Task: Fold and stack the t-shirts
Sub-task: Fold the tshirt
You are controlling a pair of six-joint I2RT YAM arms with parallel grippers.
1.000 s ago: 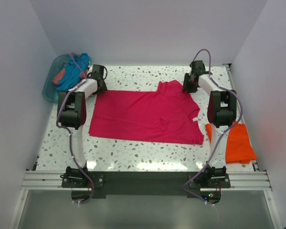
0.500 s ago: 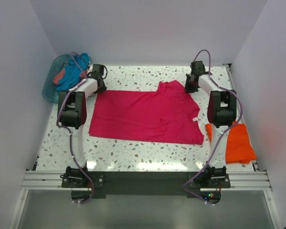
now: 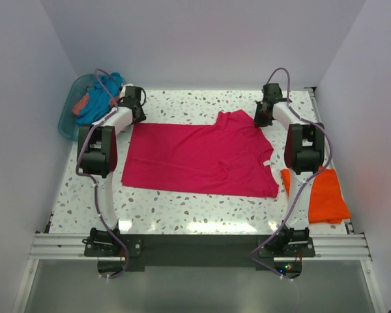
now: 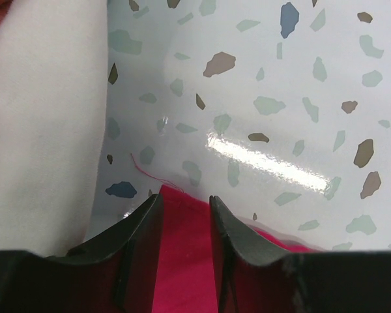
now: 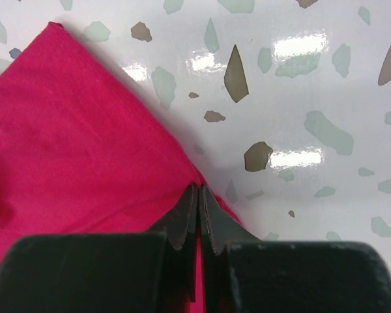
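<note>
Pink shirt (image 3: 202, 156): one, soft cotton, spread flat across the middle of the table, between the two claws; its far left corner lies at the left claw and its far right edge at the right claw.
Orange shirt (image 3: 322, 195): one, folded into a flat rough rectangle, near side of the right claw, beside the right arm's upright link and apart from the pink shirt.
Other shirts (image 3: 96, 101): a crumpled heap in blue-teal and salmon, just left of the left claw; the number in the heap cannot be told.
Left claw (image 4: 186, 205): two dark curved fingers standing slightly apart, straddling the pink corner; a loose pink thread (image 4: 146, 175) trails from that corner onto the table. Whether the fingers actually press the cloth cannot be told.
Right claw (image 5: 199, 212): two dark fingers pressed together, pinching the edge of the pink shirt at a fold.
Basin (image 3: 66, 117): one, see-through teal plastic, rounded, holding the heap, left of the left claw.
Table (image 3: 202, 202): one, glossy white with scattered grey, brown and green flecks, glare streaks just beyond both claws.
</note>
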